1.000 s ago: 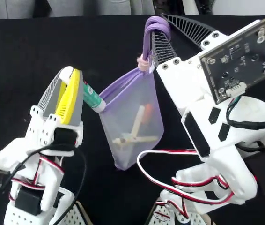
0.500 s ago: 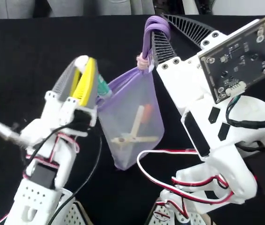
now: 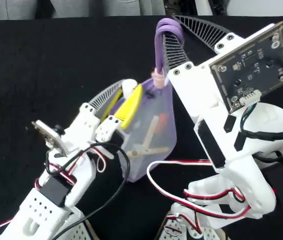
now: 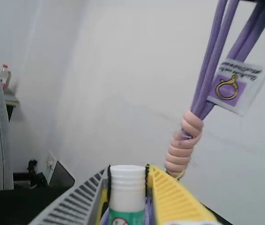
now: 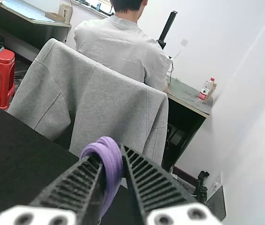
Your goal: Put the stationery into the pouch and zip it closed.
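Right claw (image 3: pixel 168 31) was clamped on the purple strap (image 3: pixel 159 52), with the translucent pouch (image 3: pixel 156 150) hanging from it over the black counter (image 3: pixel 41 60). Left claw (image 3: pixel 133 91) gripped a white-capped glue stick (image 4: pixel 128 187) at the pouch mouth. Pale sticks (image 3: pixel 149 142) lay inside the pouch.

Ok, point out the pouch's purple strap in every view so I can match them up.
High view: the purple strap rises from the pouch at upper centre, looped in the right gripper.
Left wrist view: the strap runs up from the pink coil, beyond the glue stick.
Right wrist view: its loop sits pinched in the right gripper.
Shared landmark: the pink coil, seen in the high and left wrist views.
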Available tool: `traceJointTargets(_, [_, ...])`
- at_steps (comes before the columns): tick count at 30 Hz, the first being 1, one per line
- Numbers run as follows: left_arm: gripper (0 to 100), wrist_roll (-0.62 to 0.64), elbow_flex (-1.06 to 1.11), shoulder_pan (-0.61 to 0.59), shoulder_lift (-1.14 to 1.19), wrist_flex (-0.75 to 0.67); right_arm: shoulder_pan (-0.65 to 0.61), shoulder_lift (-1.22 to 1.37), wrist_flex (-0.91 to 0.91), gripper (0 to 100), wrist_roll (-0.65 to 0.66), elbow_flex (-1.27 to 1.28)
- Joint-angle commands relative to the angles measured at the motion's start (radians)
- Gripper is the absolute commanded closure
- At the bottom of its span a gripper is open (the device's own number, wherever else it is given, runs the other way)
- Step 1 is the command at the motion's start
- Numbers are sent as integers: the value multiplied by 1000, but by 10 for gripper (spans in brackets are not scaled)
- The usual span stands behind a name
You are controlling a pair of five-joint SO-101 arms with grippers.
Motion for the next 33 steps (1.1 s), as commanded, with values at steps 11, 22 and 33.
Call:
traceJointTargets(11, [836,-69,-450,51,14,496,-6,-19,15,987,9,2])
traceJointTargets(22, [837,-124,-348,104,9,373,-5,-21,17,987,31,1])
traceJointTargets(33, [841,-87,-587,-423,2,583,-8,-15,3,988,20,1])
